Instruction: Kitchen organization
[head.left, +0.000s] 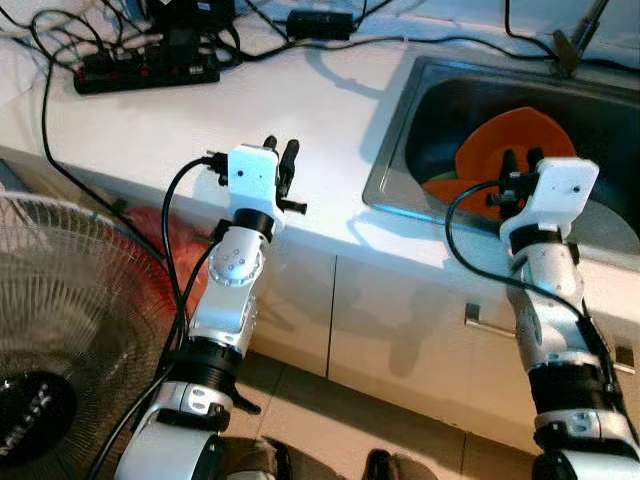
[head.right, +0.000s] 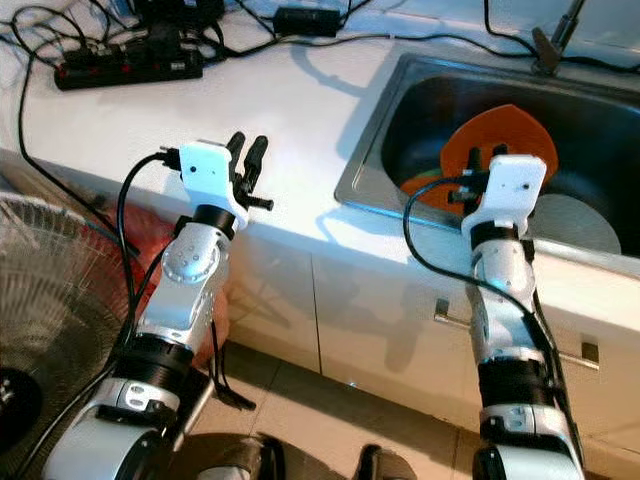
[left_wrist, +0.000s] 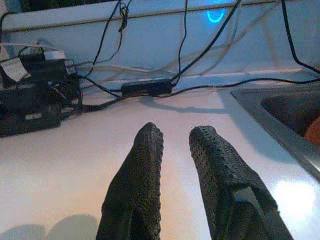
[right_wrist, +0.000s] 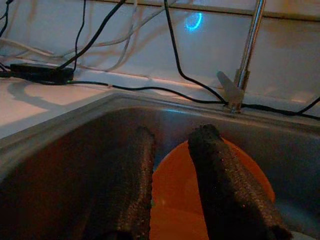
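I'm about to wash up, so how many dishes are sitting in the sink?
4 that I can make out: two orange plates, a green one between them at the left, and a grey plate beside them. More may be hidden under them.

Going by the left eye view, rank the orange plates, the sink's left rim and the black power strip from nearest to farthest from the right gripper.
Measured from the right gripper, which hangs over the sink:
1. Orange plates, inside the sink right under the fingers.
2. Sink's left rim, on the gripper's left side, where the basin meets the counter.
3. Black power strip, far across the counter at the back left.
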